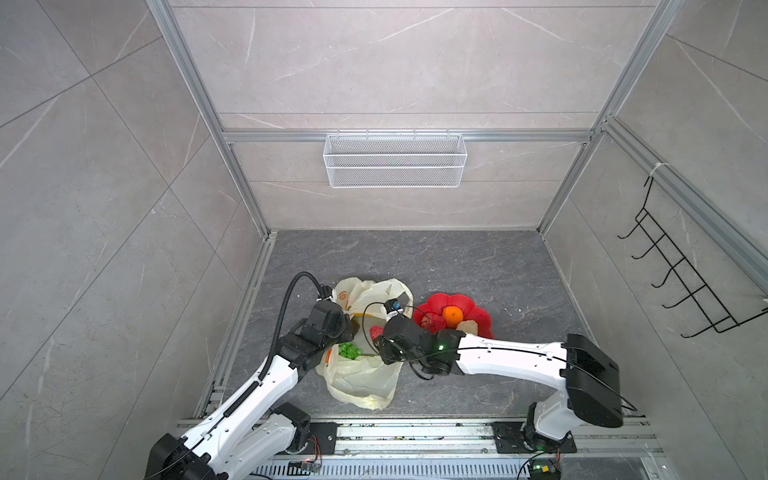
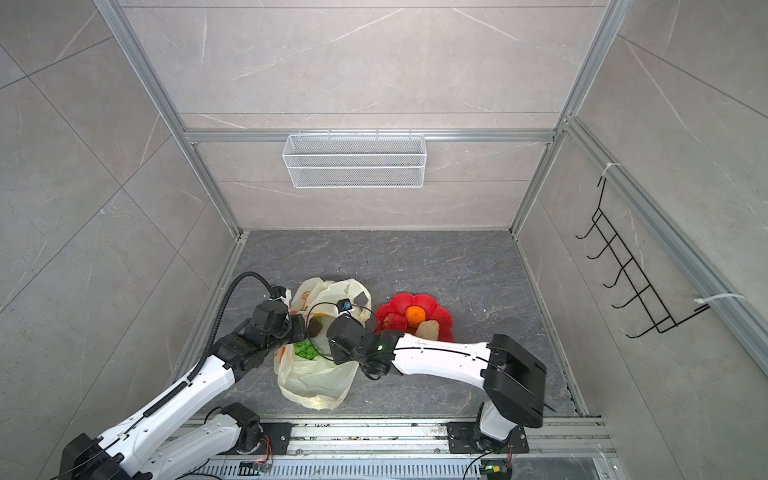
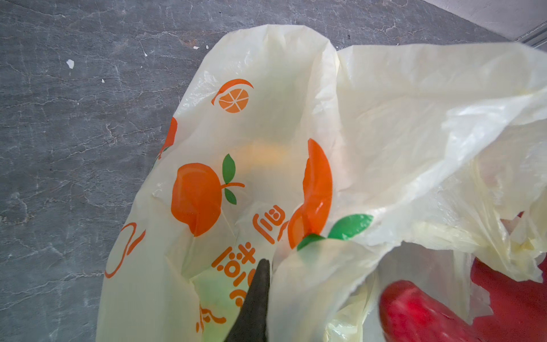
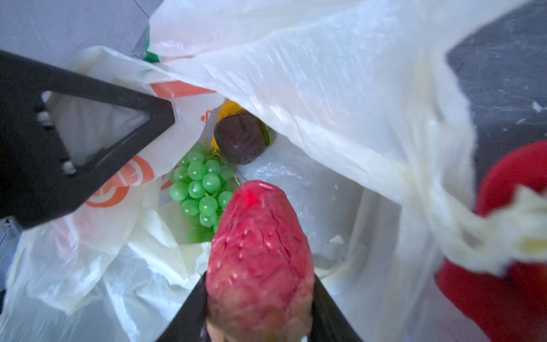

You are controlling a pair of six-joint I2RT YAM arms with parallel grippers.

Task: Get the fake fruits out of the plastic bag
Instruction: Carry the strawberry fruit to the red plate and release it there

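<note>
The cream plastic bag (image 1: 361, 380) (image 2: 316, 384) lies open on the floor. My left gripper (image 3: 268, 266) (image 1: 351, 323) is shut on its printed rim (image 3: 296, 260) and holds the mouth up. My right gripper (image 4: 260, 277) is shut on a red strawberry (image 4: 260, 251) (image 1: 376, 332) over the bag's mouth. Inside lie a green grape bunch (image 4: 201, 186) (image 2: 306, 349), a dark maroon fruit (image 4: 239, 139) (image 2: 314, 328) and a yellow banana (image 4: 229, 108), mostly hidden. An orange (image 1: 452, 314) and a pale peach fruit (image 2: 428, 329) sit on the red plate (image 1: 480, 318).
The red flower-shaped plate stands just right of the bag, partly under my right arm (image 1: 511, 357). A white mesh basket (image 1: 395, 160) hangs on the back wall and a black hook rack (image 1: 681, 270) on the right wall. Grey stone floor (image 1: 457, 257) lies behind.
</note>
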